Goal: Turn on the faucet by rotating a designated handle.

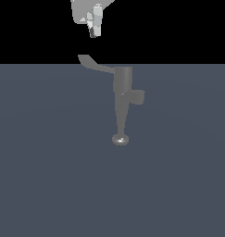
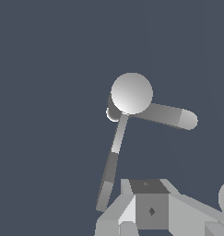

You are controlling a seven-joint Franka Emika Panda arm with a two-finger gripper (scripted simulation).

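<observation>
One surface: the flat blue-grey worktop [image 1: 44, 176] fills the lower part of the exterior view and carries the fixture.
Faucet: the grey faucet [image 1: 123, 83] stands on the worktop near the middle of the exterior view; its tapering body ends below in a rounded knob.
Hand: the pale hand [image 1: 94, 28] hangs above the fixture, towards the exterior view's left, with nothing between its fingers; whether they stand apart or together, I cannot tell.
Handle: the thin flat handle [image 1: 93, 64] juts from the body's top towards the exterior view's left; its paddle tip lies just below the hand, apart from it.
</observation>
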